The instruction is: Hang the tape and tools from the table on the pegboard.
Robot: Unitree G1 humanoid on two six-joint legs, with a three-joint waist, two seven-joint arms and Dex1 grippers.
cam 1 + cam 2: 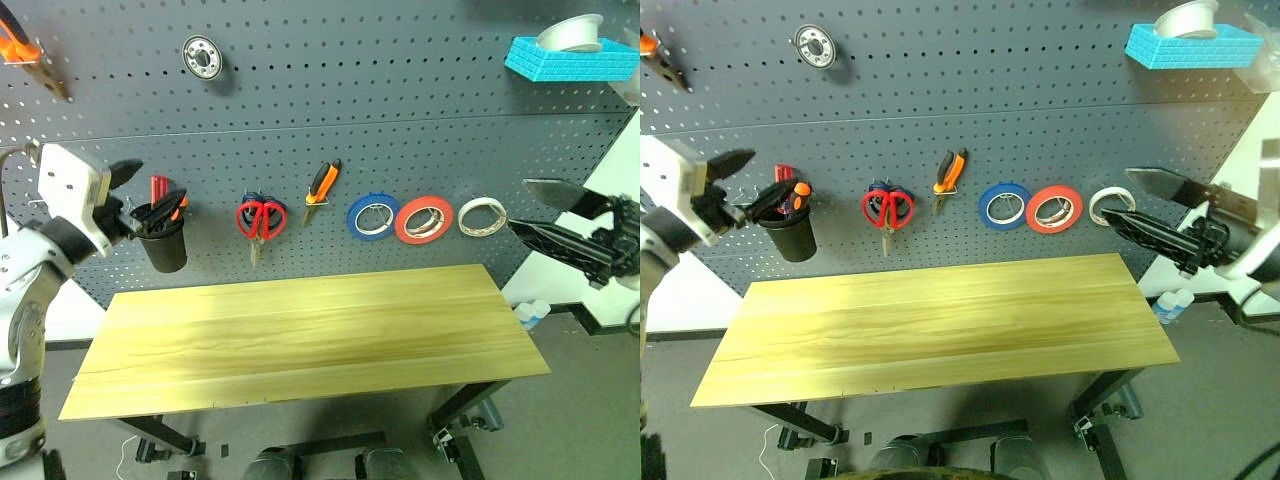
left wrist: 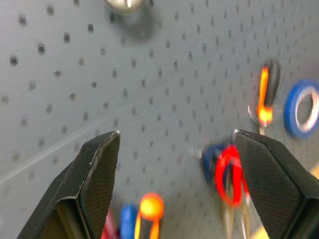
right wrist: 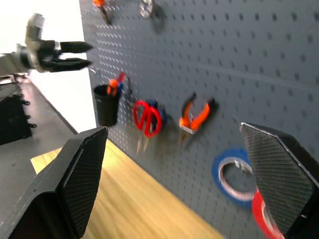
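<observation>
Counter [image 1: 300, 340] of pale wood planks stands bare against the pegboard [image 1: 400, 150], so by my reading the hanging work is done or nearly so. Red tape roll [image 1: 423, 220] hangs on a hook between a blue roll [image 1: 372, 216] and a whitish roll [image 1: 482, 216], each caught through its open centre. Red-handled scissors [image 1: 260, 219] hang by their loops, blades down, with blue-handled scissors just behind them; small pliers [image 1: 321, 184] with orange-and-black handles hang to their right, jaws down. Red-handled screwdriver [image 1: 157, 189] stands handle-up in a black cup [image 1: 163, 243] fixed to the board, among other handles. Left gripper [image 1: 128, 195] is level just beside that cup, fingers apart and holding nothing. Right gripper [image 1: 1140, 205] points toward the whitish roll from the right, near it, fingers spread wide and empty. Neither touches a tool, as far as I can judge.
</observation>
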